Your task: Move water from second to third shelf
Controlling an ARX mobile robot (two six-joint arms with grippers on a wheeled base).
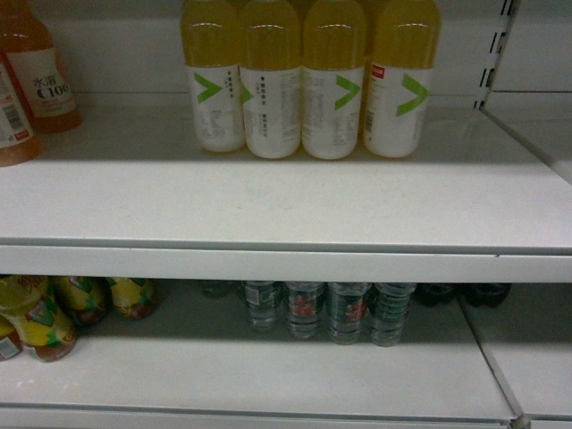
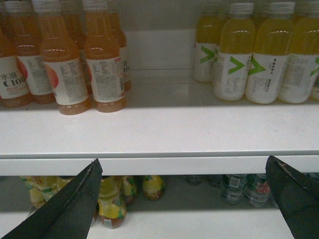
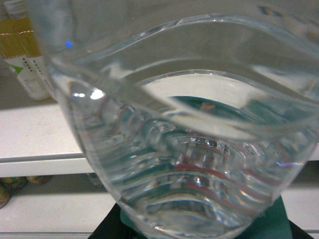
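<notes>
A clear ribbed water bottle point(image 3: 179, 149) fills the right wrist view, tilted, its dark green label down at the jaws. My right gripper point(image 3: 199, 230) is shut on it; only the black finger bases show beside the label. Behind it are the white shelf edges. Several more water bottles point(image 1: 331, 313) stand at the back of the lower shelf point(image 1: 268, 380), also visible as water bottles point(image 2: 244, 186) in the left wrist view. My left gripper point(image 2: 183, 162) is open and empty, level with the upper shelf's front edge. The head view shows neither gripper.
Yellow drink bottles point(image 1: 308, 80) stand in a row on the upper shelf point(image 1: 268, 206), orange drink bottles point(image 2: 75, 59) to their left. Yellow-labelled tea bottles point(image 1: 54, 313) sit at the lower shelf's left. A shelf upright point(image 1: 496, 54) rises at the right.
</notes>
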